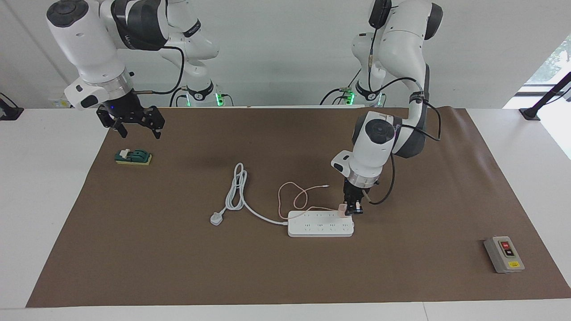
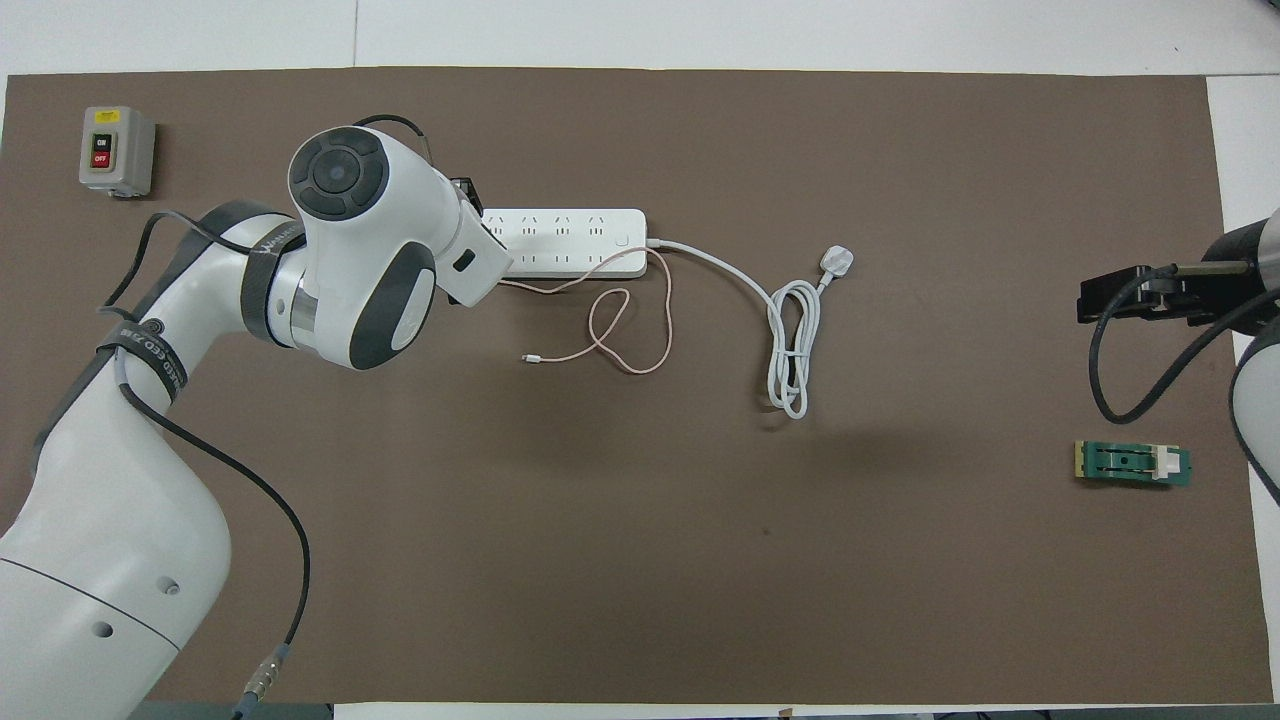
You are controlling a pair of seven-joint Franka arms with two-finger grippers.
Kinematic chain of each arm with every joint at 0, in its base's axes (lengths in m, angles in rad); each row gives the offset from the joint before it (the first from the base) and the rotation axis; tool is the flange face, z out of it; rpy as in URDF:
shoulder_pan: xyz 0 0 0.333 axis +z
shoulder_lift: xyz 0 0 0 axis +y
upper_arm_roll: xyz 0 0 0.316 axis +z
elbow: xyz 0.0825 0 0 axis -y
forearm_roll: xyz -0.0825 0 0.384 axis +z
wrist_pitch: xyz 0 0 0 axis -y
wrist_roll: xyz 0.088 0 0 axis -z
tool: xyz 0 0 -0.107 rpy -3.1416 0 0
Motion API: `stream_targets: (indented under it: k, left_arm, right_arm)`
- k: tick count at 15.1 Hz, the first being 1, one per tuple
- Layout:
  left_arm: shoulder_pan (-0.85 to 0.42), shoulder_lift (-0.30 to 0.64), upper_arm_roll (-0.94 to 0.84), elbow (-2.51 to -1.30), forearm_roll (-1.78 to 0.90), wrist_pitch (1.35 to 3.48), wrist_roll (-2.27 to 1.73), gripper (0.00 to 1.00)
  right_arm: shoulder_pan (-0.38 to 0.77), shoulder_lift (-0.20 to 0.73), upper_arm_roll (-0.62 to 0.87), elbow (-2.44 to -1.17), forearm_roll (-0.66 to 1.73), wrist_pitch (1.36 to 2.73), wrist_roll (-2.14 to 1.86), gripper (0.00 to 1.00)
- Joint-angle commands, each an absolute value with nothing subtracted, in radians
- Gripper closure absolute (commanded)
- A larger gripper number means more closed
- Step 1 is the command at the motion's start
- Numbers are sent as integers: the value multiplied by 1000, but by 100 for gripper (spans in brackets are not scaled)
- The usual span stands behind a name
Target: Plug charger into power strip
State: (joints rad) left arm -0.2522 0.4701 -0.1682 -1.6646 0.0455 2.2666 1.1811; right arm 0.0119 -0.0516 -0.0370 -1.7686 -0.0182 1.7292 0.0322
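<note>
So the left claw [image 1: 349, 209] was clamped tight on the charger [image 1: 342, 209], holding the little pink cube right at the corner of the power strip [image 1: 320, 224] toward the left arm's end of the tabletop, touching its top edge as far as I could tell; whether the pins were actually seated in a socket I couldn't make out. From overhead the left arm's wrist covered that end of the strip, so the charger itself didn't show there. The charger's thin pink cable [image 1: 294, 198] looped loosely on the mat just on the robots' side of the strip. The strip's thick white cord [image 1: 241, 191] ran off toward the right arm's end, coiled up, and ended in a grey-white three-pin plug [image 1: 216, 219] lying flat, not plugged into anything. A grey switch box [image 1: 503, 254] with red and black buttons sat well apart, near the mat's corner at the left arm's end. A small green block [image 1: 133, 157] lay near the right arm's end, and the right claw [image 1: 132, 126] hung in the air above the mat near it, fingers spread apart, holding nothing, just waiting. Everything sat on a brown mat [image 1: 285, 276] over a white tabletop [image 1: 40, 187], with a plain white wall at the robots' end.
</note>
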Motion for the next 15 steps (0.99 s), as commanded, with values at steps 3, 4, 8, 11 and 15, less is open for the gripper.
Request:
stream_targets:
  k: [3,4,8,11,15]
  left_arm:
    - [-221,615,-156,-1568,-59,2202,1203,100]
    - [-230,627,-155,-1524,-57,2178,1201,100]
    - [-275,627,-140,-1508,-45,2140,1195,100]
    - [-313,624,-138,-1513,8,2129,1187,100]
    - [-322,624,-144,-1516,165,2132,1190,100]
  right_arm:
    - [5,-72,-26,-1796,-29,1747,60,0]
    - [5,-72,-26,-1796,-29,1747,60,0]
    - [5,-72,-26,-1795,-29,1747,58,0]
    - [3,-72,-26,-1796,-26,1749,57,0]
    - [0,-74,-26,-1796,-26,1747,55,0]
